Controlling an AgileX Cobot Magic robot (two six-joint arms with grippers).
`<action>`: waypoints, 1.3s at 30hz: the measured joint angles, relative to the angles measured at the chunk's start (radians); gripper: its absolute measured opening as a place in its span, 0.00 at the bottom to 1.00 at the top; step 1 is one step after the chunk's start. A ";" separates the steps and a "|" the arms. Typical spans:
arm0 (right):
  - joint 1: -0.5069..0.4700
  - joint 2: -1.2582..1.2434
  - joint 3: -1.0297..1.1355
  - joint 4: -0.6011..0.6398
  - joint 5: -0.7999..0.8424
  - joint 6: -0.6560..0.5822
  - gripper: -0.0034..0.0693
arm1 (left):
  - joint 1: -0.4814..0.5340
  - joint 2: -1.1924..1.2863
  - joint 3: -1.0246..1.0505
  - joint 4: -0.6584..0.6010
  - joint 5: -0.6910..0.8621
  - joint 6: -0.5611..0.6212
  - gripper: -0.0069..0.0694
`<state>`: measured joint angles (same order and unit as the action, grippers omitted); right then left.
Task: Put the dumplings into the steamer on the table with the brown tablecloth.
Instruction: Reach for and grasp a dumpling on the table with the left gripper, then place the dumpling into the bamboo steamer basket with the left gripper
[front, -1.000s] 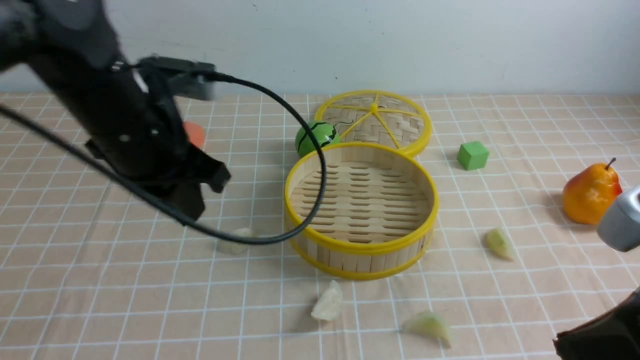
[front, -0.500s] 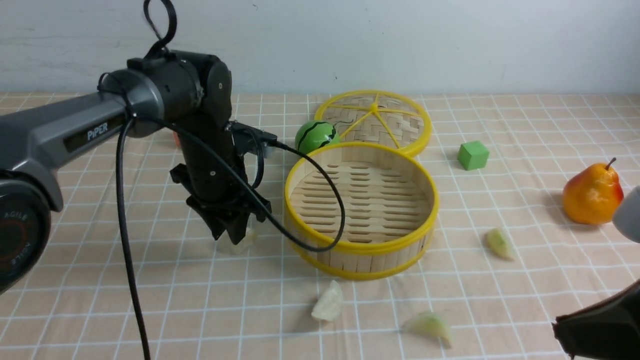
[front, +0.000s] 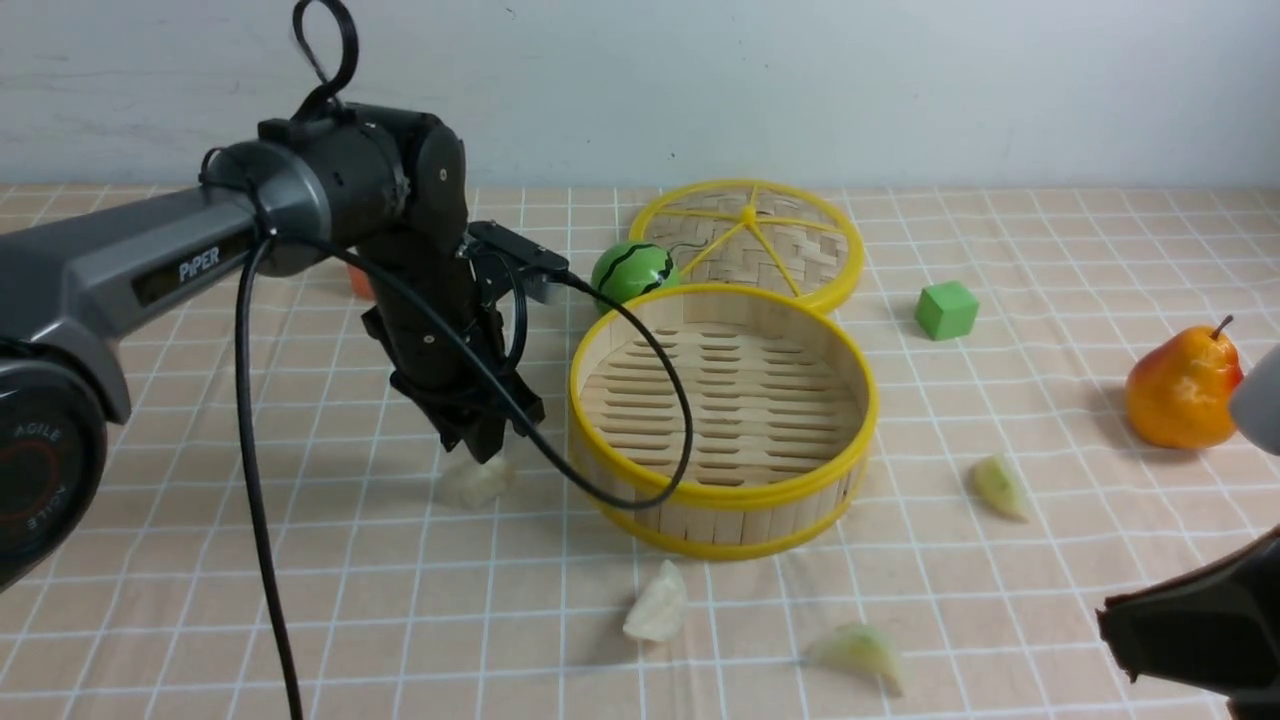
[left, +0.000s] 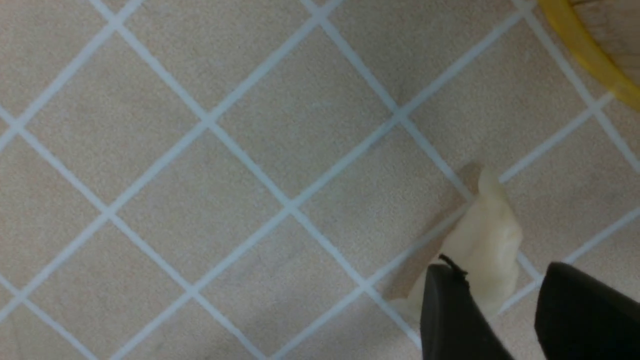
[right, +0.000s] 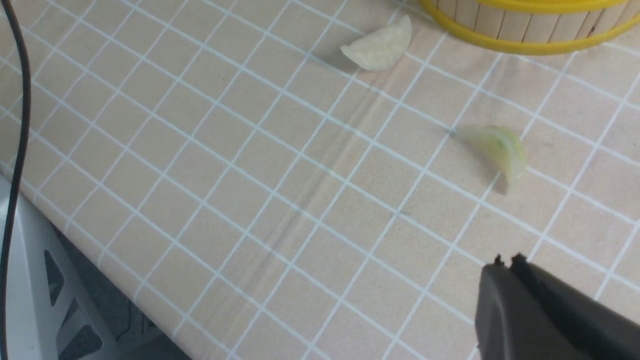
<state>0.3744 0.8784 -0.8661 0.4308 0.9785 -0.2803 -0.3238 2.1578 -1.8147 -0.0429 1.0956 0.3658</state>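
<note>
The steamer (front: 722, 495), a round bamboo basket with yellow rims, stands empty mid-table on the brown tablecloth (front: 250, 560). Just left of it lies a whitish dumpling (front: 475, 482), and my left gripper (front: 484, 453) points down right above it. In the left wrist view its black fingers (left: 450, 310) stand apart, open, with that dumpling (left: 487, 235) at their tips. Another whitish dumpling (front: 657, 605) and a pale green one (front: 860, 650) lie in front of the steamer. A second green one (front: 998, 485) lies to its right. My right gripper (right: 507, 261) is shut, empty, near the front right corner.
The flat woven lid (front: 750, 240) lies behind the steamer, with a green watermelon ball (front: 630, 272) beside it. A green cube (front: 945, 310) and a pear (front: 1183, 385) are at the right. The left arm's cable (front: 640, 470) hangs over the steamer's rim. The table's front edge (right: 125, 280) shows in the right wrist view.
My left arm swung in from the left and came down over the whitish dumpling beside the steamer. Its jaws have opened. The right arm has barely shifted.
</note>
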 joint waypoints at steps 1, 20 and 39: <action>0.000 0.000 0.000 0.000 0.000 0.000 0.05 | 0.000 0.000 0.000 0.000 0.000 0.003 0.44; 0.000 0.000 0.000 -0.034 0.000 0.000 0.07 | 0.000 0.078 -0.051 0.043 0.055 -0.117 0.37; 0.000 -0.154 0.000 -0.041 0.015 0.000 0.08 | -0.273 0.112 -0.489 -0.055 0.052 -0.488 0.39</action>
<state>0.3744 0.7248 -0.8663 0.3900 0.9934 -0.2803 -0.5964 2.2693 -2.3034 -0.0974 1.1473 -0.1219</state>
